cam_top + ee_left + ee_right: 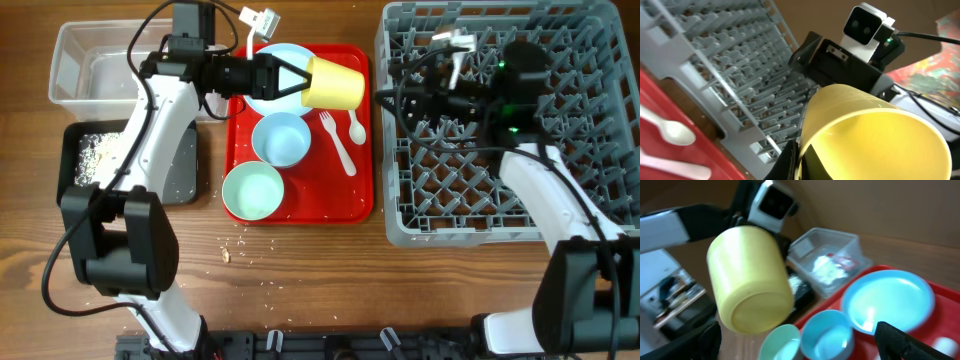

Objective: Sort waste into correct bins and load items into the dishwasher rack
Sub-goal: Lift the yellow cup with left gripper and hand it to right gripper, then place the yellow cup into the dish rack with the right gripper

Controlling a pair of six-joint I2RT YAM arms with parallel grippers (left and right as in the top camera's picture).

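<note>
- The yellow cup (337, 83) is held on its side above the 1 o'clock corner of the red tray (310, 200), its rim pinched by the left tool (306, 78).
- The right tool (387, 100) is spread wide at the cup's 3 o'clock, by the edge of the dishwasher rack (480, 232).
- The plate (887, 302), a blue bowl (280, 138), a greenish bowl (252, 190), the fork (337, 140) and the spoon (356, 125) are seen on the tray.
- The napkin (825, 267) and sachet (842, 260) lie in the clear tub (75, 50) at the tray's 10 o'clock.
- Rice (95, 155) is seen in the black tray (180, 165) at 9 o'clock.
- Loose grains (240, 245) are scattered on the tabletop (350, 290) at 7 o'clock.
</note>
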